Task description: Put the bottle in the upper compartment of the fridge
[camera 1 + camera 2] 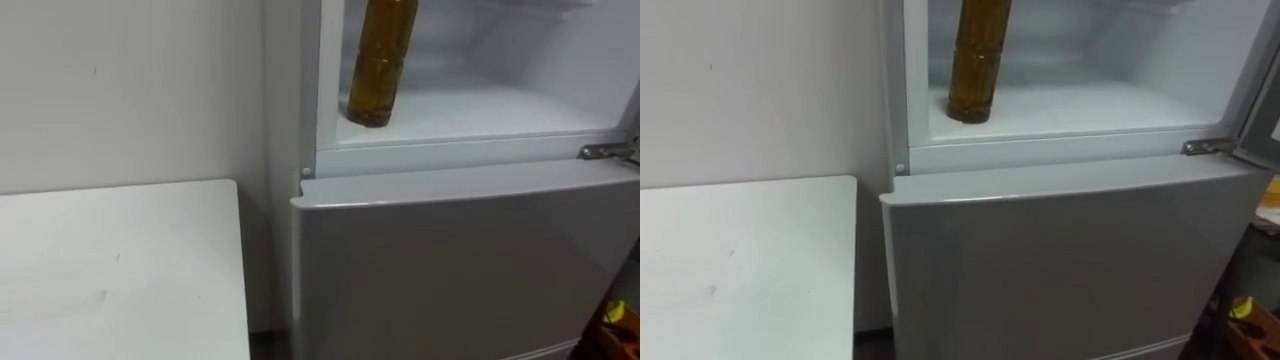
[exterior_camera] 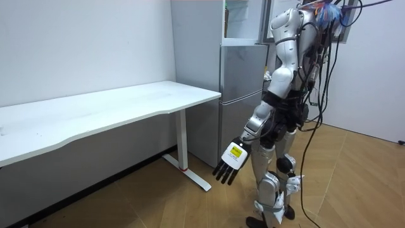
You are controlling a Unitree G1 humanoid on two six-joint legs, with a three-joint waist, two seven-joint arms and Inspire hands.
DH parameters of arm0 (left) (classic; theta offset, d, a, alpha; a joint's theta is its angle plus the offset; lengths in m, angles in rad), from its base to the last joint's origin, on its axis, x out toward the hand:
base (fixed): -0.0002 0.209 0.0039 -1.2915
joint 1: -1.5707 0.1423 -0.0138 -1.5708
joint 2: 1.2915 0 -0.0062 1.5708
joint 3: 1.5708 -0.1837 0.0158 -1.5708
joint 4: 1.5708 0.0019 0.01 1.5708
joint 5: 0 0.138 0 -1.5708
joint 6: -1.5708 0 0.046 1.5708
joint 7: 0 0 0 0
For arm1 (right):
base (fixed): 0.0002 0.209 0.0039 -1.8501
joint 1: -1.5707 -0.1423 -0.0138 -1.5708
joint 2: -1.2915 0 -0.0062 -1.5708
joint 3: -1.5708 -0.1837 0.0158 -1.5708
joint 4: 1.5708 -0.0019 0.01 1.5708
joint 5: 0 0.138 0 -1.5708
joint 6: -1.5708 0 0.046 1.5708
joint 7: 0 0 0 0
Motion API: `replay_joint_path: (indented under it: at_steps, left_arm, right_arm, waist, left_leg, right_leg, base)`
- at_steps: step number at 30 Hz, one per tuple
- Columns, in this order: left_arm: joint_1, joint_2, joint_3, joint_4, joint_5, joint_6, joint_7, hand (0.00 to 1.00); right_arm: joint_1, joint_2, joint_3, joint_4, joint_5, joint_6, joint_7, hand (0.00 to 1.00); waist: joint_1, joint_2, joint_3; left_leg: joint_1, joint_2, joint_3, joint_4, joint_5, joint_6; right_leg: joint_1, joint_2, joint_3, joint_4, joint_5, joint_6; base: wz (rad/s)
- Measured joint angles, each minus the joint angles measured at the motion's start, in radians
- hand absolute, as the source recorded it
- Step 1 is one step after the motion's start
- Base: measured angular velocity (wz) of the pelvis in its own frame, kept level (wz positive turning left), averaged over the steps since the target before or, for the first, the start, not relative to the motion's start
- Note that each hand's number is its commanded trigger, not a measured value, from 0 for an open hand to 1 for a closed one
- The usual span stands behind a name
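Note:
An amber bottle [image 1: 380,60] stands upright on the white floor of the open upper fridge compartment [image 1: 490,108], near its left wall; its top is cut off by the view's edge. No hand touches it. In the room view I stand close in front of the grey fridge [image 2: 243,76], and my left hand [image 2: 231,163] hangs low beside my leg with straight fingers, holding nothing.
The lower fridge door [image 1: 450,270] is closed below the compartment, with a metal hinge [image 1: 605,152] at its upper right. A white table [image 1: 110,270] stands against the wall to the fridge's left. A small yellow object [image 1: 613,312] lies low at the right.

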Motion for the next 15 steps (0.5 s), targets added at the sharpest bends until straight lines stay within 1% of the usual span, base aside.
replay_joint_path:
  at_steps: [2,5,7,11,15]
  left_arm:
    - [0.000,0.000,0.000,-0.001,0.009,-0.001,-0.006,0.00]
    - [0.003,0.000,0.000,0.003,0.018,-0.010,-0.025,0.00]
    - [0.006,0.000,0.001,0.022,0.031,-0.016,-0.040,0.00]
    - [0.008,0.000,0.014,0.048,0.063,-0.019,-0.059,0.00]
    - [0.008,0.000,0.039,0.074,0.087,-0.020,-0.071,0.00]
  right_arm:
    - [-0.023,-0.003,0.001,0.000,0.000,0.000,0.010,0.00]
    - [-0.050,-0.010,0.002,0.000,0.007,0.000,0.055,0.00]
    - [-0.093,-0.011,0.003,0.000,0.007,0.001,0.091,0.00]
    - [-0.113,-0.012,0.005,-0.014,0.039,0.003,0.156,0.00]
    - [-0.129,-0.021,0.039,-0.014,0.041,0.003,0.209,0.00]
  waist:
    - [-0.003,0.000,0.0000]
    - [-0.005,0.000,-0.0002]
    - [-0.014,0.004,0.0008]
    - [-0.014,0.003,0.0017]
    - [-0.018,0.001,0.0031]
  left_leg:
    - [-0.003,0.000,0.000,0.002,0.000,0.000]
    - [-0.003,0.000,0.000,0.002,0.000,0.000]
    - [-0.004,0.000,0.000,0.001,0.000,0.000]
    - [-0.002,0.000,0.002,0.000,0.000,0.000]
    - [0.002,0.001,0.002,0.001,0.000,0.000]
  right_leg:
    - [0.000,0.000,0.000,0.002,0.000,0.000]
    - [0.001,0.000,0.001,0.001,0.000,0.000]
    - [0.001,0.000,0.002,0.002,0.000,-0.001]
    - [0.001,0.000,0.005,0.008,-0.001,-0.002]
    - [0.000,-0.001,0.006,0.017,-0.005,-0.003]
  base:
    - [0.00]
    - [0.00]
    - [0.00]
    - [-0.03]
    - [0.00]
